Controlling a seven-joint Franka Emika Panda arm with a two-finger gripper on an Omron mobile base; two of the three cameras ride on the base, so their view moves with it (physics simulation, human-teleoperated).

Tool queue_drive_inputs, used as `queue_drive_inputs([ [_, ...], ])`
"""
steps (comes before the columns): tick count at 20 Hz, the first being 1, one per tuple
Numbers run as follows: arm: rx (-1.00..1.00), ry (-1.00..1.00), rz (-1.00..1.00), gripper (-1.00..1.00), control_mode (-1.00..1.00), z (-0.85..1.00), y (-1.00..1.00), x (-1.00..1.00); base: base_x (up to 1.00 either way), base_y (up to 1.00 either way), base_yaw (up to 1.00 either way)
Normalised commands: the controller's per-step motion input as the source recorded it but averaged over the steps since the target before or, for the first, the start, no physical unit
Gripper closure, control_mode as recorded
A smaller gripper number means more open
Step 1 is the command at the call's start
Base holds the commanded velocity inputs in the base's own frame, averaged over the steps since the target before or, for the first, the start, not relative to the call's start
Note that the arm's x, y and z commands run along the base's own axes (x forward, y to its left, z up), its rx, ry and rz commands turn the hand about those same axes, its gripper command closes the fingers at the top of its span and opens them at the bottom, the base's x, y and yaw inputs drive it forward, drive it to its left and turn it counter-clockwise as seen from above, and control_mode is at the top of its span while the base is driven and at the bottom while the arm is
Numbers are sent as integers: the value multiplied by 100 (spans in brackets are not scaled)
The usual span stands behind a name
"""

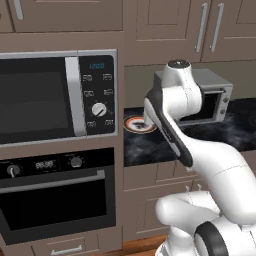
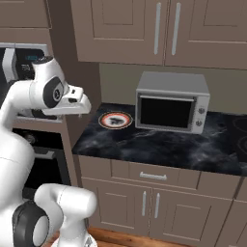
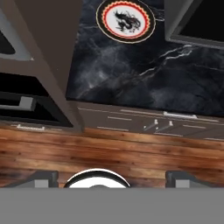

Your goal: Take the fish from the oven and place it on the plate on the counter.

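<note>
While the oven (image 1: 55,200) door is closed, with dark glass and its silver bar handle across the top, the fish can't be seen, so where it lies can't be told. Oven sits low in the tall cabinet at the worktop's left end, under the microwave (image 1: 57,95). Plate (image 2: 115,120) lies flat on the black marbled worktop (image 2: 164,144), near the back left corner, bare; red rim, white ring and dark centre pattern are clear in the hand view (image 3: 125,20). Grey toaster oven (image 2: 172,102) stands just right of the plate, apart from it, against the back edge. Gripper (image 3: 111,177) is held high over the wood floor (image 3: 109,151) in front of the drawers, jaws spread wide, grasping nothing.
</note>
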Motion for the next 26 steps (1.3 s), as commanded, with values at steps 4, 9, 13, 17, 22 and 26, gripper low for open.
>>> queue_drive_inputs([
  [4, -6, 0, 9, -100, -100, -38, 84, -4, 0, 0, 0],
  [9, -20, -4, 17, -100, -100, -19, 98, 0, 0, 0, 0],
  [13, -26, -5, 35, -100, -100, -5, 95, 0, 0, 0, 0],
  [17, -28, -10, 28, -100, -100, 0, 96, -8, 0, 0, 0],
  [22, -19, -8, 23, -100, -100, -12, 94, -19, 0, 0, 0],
  [26, -12, -6, 20, -100, -100, -23, 72, -12, 0, 0, 0],
])
